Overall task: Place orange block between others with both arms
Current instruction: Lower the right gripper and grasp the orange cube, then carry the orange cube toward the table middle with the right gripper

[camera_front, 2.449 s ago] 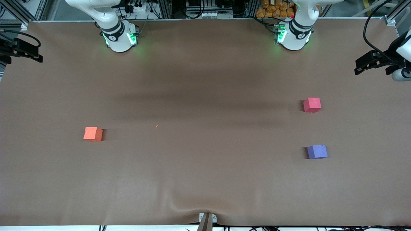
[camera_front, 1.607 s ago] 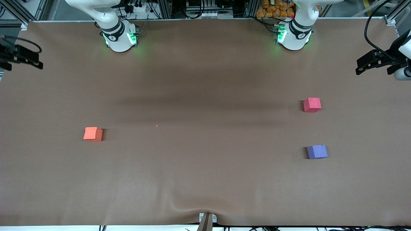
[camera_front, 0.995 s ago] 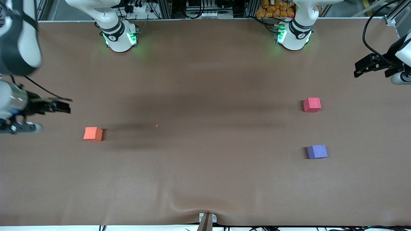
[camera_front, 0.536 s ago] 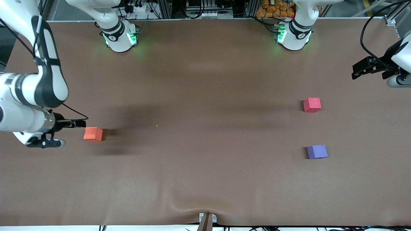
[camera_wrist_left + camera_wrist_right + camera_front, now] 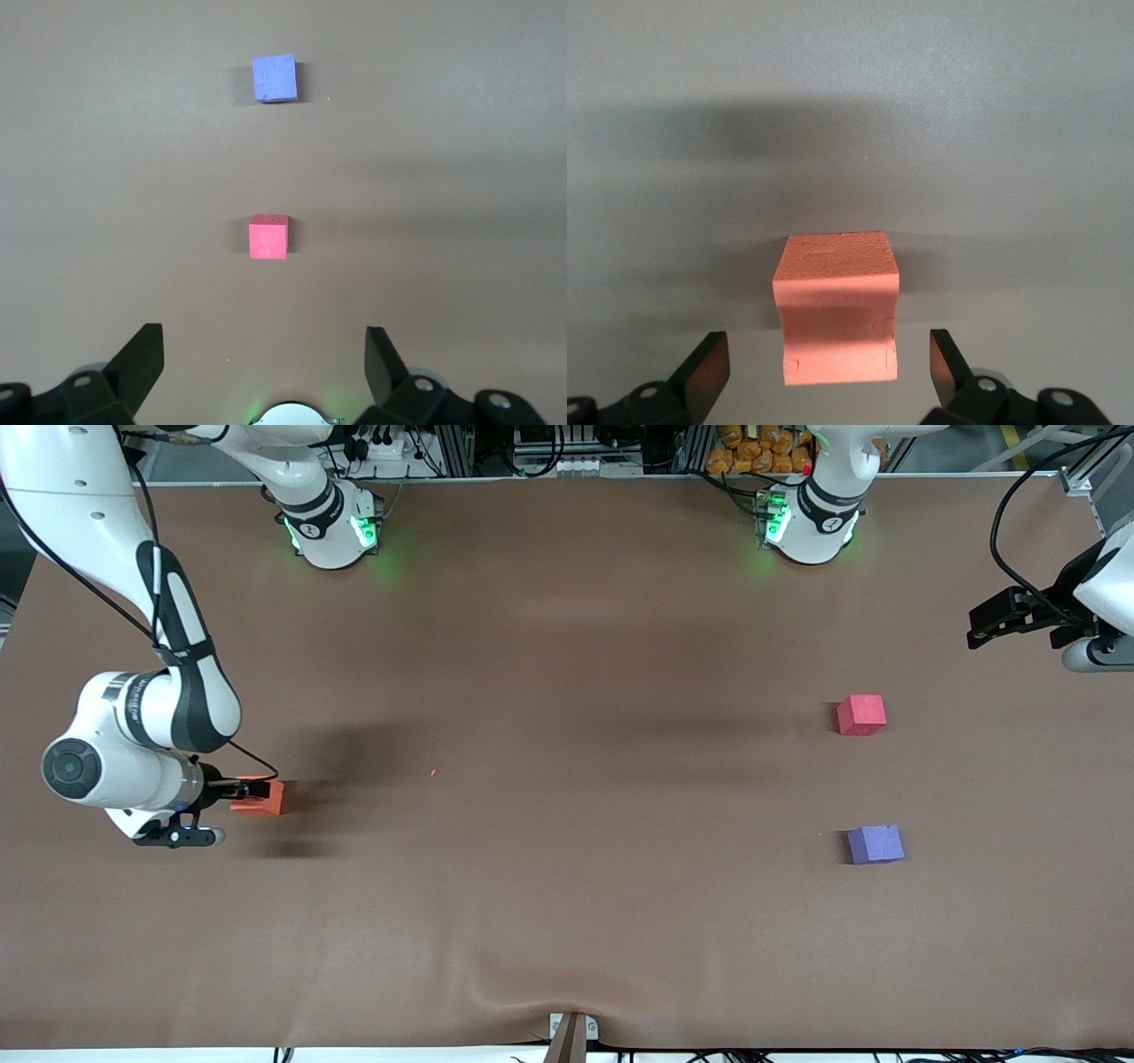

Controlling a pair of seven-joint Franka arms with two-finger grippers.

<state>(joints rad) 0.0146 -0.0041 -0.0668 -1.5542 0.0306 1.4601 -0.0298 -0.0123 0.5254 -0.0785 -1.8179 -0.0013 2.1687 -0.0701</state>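
- The purple-blue cube (image 5: 875, 844) is seen nearest the front camera, resting flat on the brown bench (image 5: 567, 921) toward the left arm's end; it also shows in the left wrist view (image 5: 274, 79).
- The orange block (image 5: 263, 796) lies a little farther from the front camera, toward the right arm's end of the bench and well apart from the other two cubes; in the right wrist view (image 5: 838, 305) it sits flat with one face turned to the camera.
- The right tool (image 5: 237, 788) is held low at the orange block — its fingers (image 5: 706, 367) are spread wide to either side of the block, and no contact can be made out.
- The pink-red cube (image 5: 861, 715) is set farther again, in line with the purple-blue cube, with bare bench left between them (image 5: 267, 237).
- The left tool (image 5: 997, 617) is held up in the air over the left arm's end of the bench, released — its fingers (image 5: 142, 361) stand wide apart and nothing is gripped.
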